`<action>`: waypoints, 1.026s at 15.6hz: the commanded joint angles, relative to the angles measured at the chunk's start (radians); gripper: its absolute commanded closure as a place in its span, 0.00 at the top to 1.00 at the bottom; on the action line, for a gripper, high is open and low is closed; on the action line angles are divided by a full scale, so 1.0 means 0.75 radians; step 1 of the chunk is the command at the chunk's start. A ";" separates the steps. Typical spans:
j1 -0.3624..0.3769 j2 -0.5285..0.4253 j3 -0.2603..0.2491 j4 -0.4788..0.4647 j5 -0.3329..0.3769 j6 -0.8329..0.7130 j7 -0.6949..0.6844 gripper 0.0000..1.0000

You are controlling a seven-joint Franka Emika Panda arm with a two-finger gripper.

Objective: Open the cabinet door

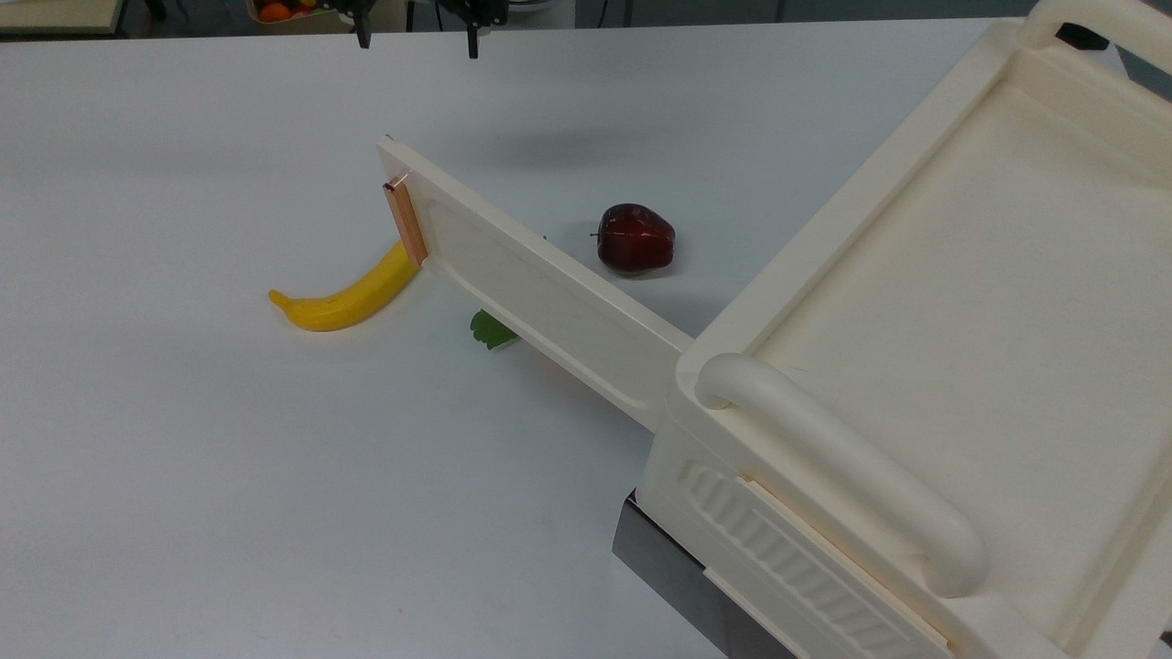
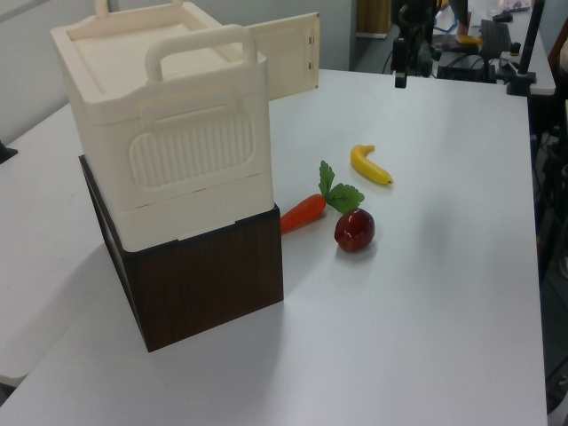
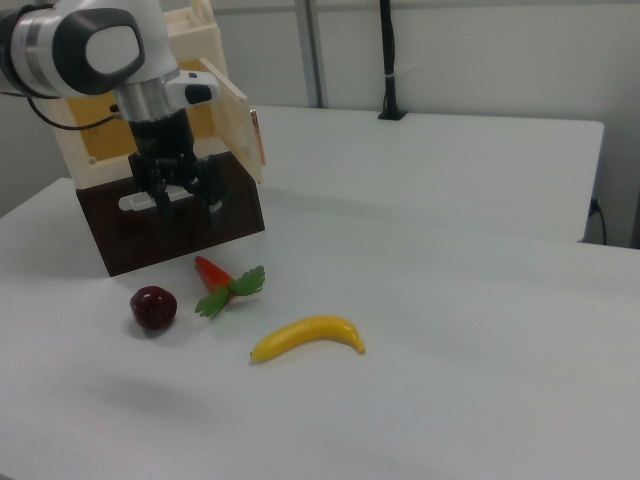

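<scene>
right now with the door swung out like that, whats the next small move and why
Probably none toward the door: the cabinet door already stands swung wide out from the cabinet, and the open gripper hangs apart from its copper handle. I'd just hold the arm clear.

Cream plastic cabinet door (image 1: 540,293) smooth, matt, with a shiny copper-coloured metal bar handle (image 1: 406,224). Dark brown wood-grain base box (image 2: 209,275) satin. White counter (image 1: 183,439) smooth, faint sheen. Dark red apple (image 1: 635,238) glossy; yellow banana (image 1: 343,297) smooth, waxy. Black claw (image 3: 180,185) matt.
</scene>
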 commanded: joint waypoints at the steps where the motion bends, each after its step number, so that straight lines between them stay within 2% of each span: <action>1: 0.021 -0.046 -0.032 -0.047 -0.002 0.004 -0.022 1.00; 16: 0.033 -0.005 -0.032 -0.008 0.016 0.008 0.007 1.00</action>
